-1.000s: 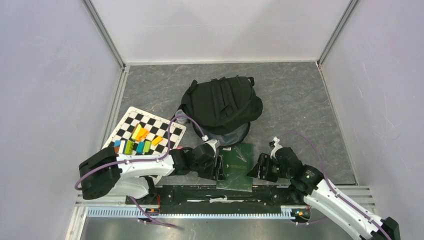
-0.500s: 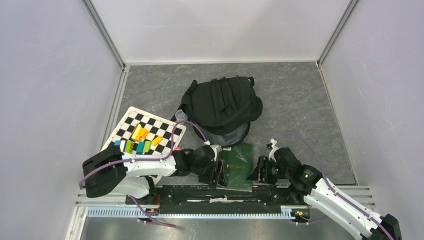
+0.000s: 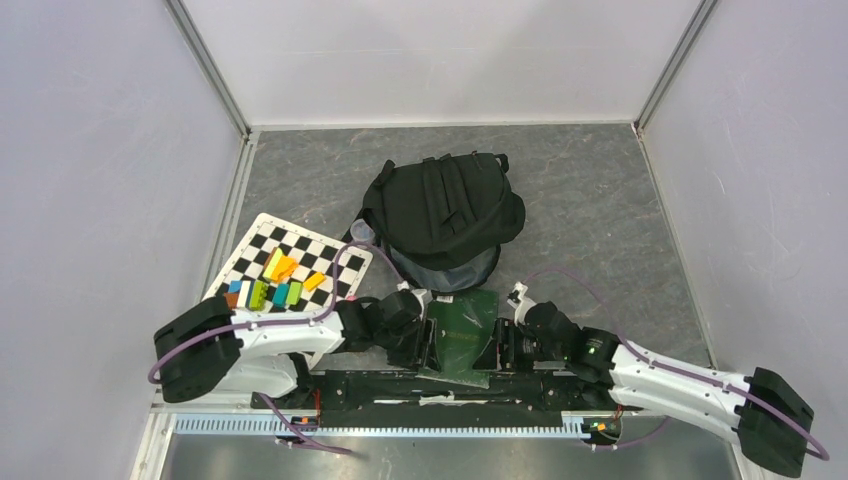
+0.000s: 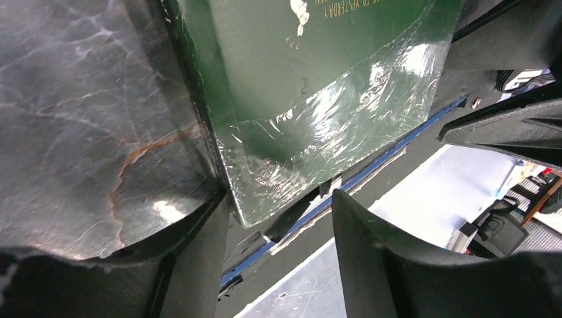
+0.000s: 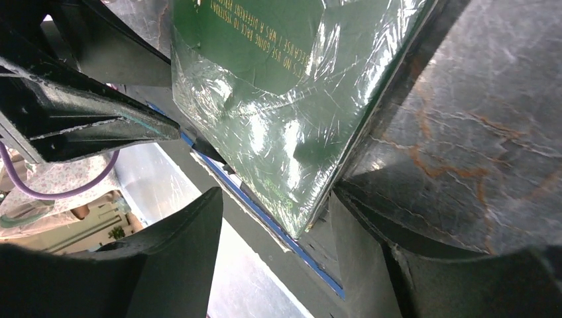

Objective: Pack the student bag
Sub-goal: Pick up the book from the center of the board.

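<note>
The student bag point(image 3: 445, 212), a black backpack, lies at mid-table with its grey-lined mouth facing the arms. In front of it is a dark green book in shiny plastic wrap point(image 3: 460, 330), between my two grippers. My left gripper point(image 3: 428, 342) stands at the book's left edge and my right gripper point(image 3: 498, 346) at its right edge. In the left wrist view the book point(image 4: 298, 93) has its near corner between my open fingers point(image 4: 192, 265), against the left one. In the right wrist view the book point(image 5: 265, 99) has its corner between open fingers point(image 5: 371, 258), against the right one.
A checkerboard point(image 3: 300, 245) with several coloured blocks point(image 3: 280, 285) lies left of the bag. A small clear cup point(image 3: 362, 231) stands by the bag's left side. The black base rail point(image 3: 450, 385) runs just under the book's near edge. White walls close in the table.
My right gripper has moved left up to the book's right edge. The book has shifted and turned slightly between the two grippers. The left gripper stays at its left edge.
</note>
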Available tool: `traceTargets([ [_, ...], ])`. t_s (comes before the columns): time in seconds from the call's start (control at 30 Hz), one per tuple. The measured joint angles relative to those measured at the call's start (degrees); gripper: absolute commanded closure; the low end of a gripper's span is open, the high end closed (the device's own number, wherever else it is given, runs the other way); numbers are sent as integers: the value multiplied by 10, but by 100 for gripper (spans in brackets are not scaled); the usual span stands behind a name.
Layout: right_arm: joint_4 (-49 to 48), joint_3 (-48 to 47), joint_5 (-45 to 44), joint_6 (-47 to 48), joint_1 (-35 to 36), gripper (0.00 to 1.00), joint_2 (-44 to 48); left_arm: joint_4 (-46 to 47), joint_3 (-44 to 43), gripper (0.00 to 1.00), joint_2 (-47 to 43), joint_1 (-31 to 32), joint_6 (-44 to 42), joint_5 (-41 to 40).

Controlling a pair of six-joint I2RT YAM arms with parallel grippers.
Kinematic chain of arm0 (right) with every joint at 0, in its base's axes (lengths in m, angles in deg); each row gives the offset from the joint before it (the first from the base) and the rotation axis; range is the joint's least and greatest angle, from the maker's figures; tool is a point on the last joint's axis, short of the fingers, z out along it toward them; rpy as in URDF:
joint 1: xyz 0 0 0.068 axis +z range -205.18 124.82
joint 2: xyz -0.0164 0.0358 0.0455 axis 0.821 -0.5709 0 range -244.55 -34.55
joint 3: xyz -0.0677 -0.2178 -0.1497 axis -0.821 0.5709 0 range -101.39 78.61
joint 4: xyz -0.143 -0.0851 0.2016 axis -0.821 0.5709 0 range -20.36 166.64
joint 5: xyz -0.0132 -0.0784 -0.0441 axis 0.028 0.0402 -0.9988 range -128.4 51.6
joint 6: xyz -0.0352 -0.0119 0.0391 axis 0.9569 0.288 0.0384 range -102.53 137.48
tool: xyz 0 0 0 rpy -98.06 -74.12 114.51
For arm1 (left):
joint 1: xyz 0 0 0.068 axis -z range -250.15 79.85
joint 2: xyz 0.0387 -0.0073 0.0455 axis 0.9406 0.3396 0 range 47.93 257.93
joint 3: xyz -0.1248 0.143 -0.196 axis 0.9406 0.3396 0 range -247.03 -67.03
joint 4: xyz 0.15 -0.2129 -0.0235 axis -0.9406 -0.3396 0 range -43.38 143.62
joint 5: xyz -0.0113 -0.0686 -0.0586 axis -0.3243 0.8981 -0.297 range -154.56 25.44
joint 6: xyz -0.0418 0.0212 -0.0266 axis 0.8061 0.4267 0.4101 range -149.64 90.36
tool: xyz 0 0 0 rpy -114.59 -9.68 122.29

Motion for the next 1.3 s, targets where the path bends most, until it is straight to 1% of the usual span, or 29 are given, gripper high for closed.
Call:
traceTargets([
  [0.23, -56, -1, -9, -10, 19, 35, -37, 1, 46, 48, -76, 4, 0, -24],
  [0.4, -63, 1, -12, -14, 21, 35, -39, 0, 70, 49, -145, 7, 16, -30],
  [0.63, -66, 2, -13, -16, 22, 35, -43, 3, 91, 50, -209, 7, 56, -45],
  [0.77, -79, 0, -7, -14, 22, 35, -59, 10, 105, 52, -247, 8, 78, -62],
  [1.03, -157, -5, 2, -8, 34, 35, -129, 135, 139, 53, -341, 11, 142, -91],
  [1.17, -168, -5, 4, -4, 35, 35, -136, 150, 153, 55, -358, 13, 164, -102],
  [1.3, -169, -5, 4, -2, 37, 34, -136, 144, 152, 53, -338, 13, 180, -102],
])
